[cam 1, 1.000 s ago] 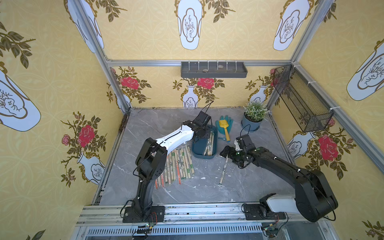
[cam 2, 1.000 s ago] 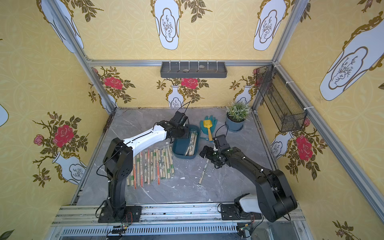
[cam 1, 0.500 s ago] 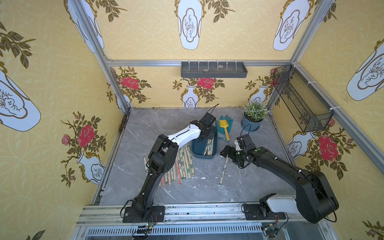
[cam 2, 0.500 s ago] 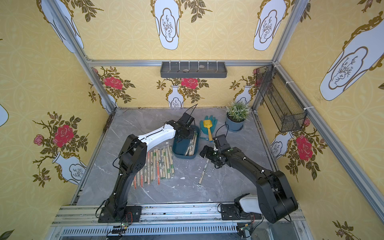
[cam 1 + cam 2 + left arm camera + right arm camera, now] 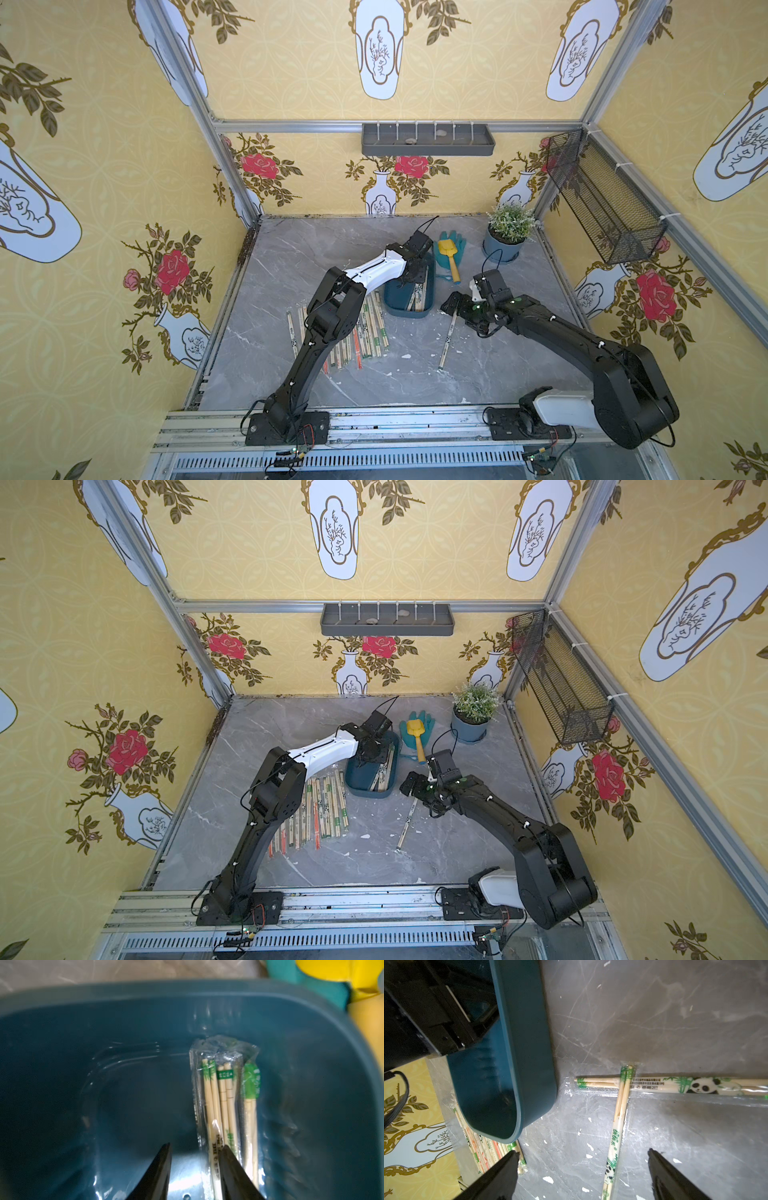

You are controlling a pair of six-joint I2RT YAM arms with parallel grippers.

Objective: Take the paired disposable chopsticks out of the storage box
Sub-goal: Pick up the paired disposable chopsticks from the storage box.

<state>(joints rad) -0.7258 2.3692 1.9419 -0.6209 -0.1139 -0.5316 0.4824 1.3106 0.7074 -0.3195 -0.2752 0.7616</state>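
Paired disposable chopsticks [image 5: 226, 1105] — a few wrapped pairs — lie inside the storage box [image 5: 124, 991]. Left end effector [image 5: 196, 1145] sits just beside them, jaws partly parted, empty. Right end effector [image 5: 582, 1151] hangs wide open above crossed pairs [image 5: 618, 1126] on the worktop [image 5: 654, 1012].

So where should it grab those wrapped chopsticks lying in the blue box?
Across the thin shafts near mid-length, coming straight down from above, I'd say. The wrapped chopsticks lie flat on the storage box floor, lengthwise and close to one long wall, so the walls block any sideways approach; the left gripper should straddle one pair.
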